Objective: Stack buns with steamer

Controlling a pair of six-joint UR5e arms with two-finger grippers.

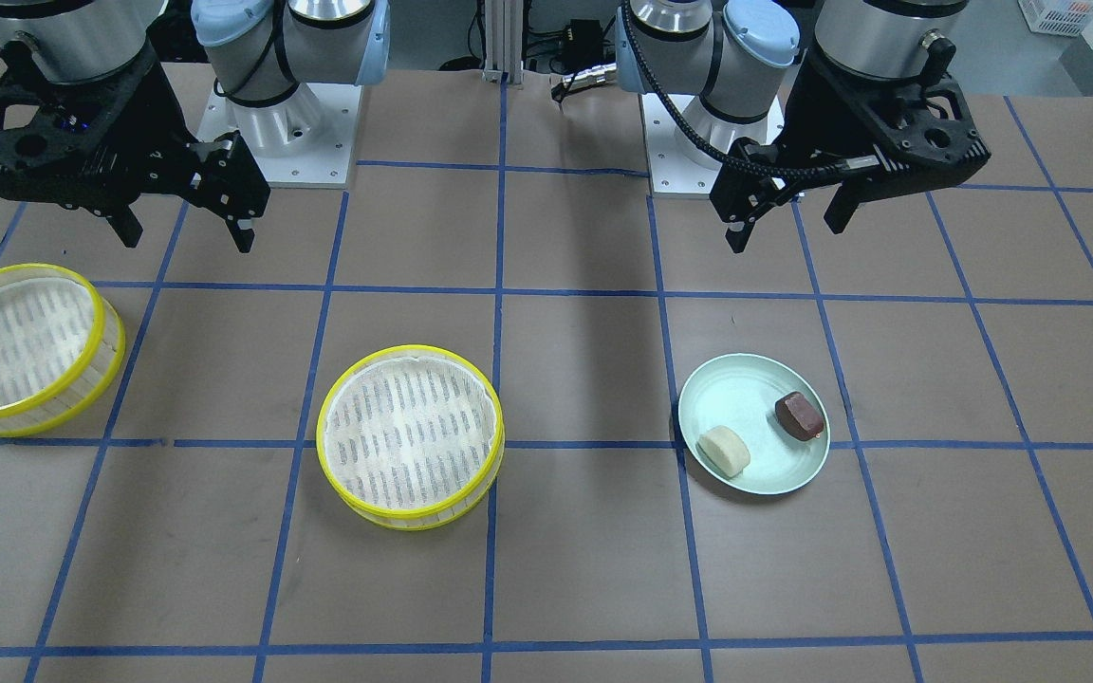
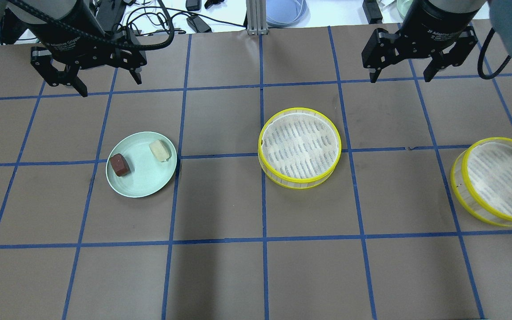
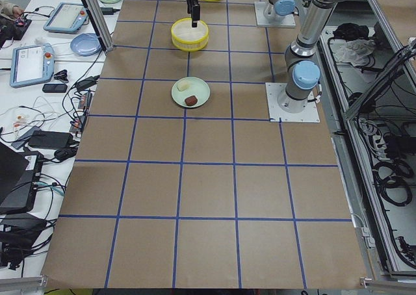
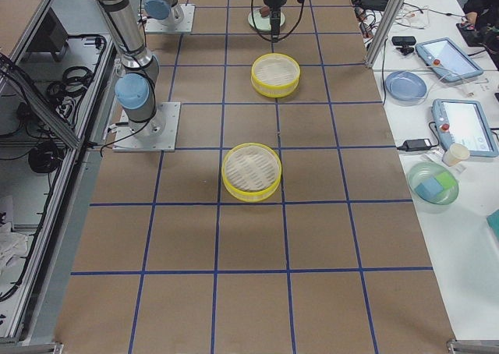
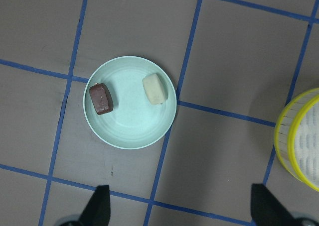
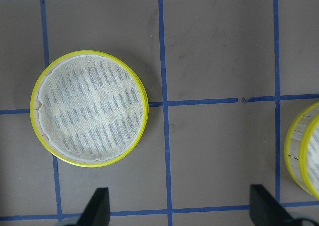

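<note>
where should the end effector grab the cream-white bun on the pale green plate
Grip the small cream-white oblong bun across its long sides, coming straight down from above with the open left end effector. It lies flat near the rim of the pale green plate, apart from the dark reddish-brown bun, so both long sides look free.

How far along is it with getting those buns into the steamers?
Nothing looks done yet. The cream bun and brown bun lie on the green plate. The centre steamer and side steamer stand empty and apart. The left claw and right claw hang open, holding nothing. Loading and stacking are all left.
</note>
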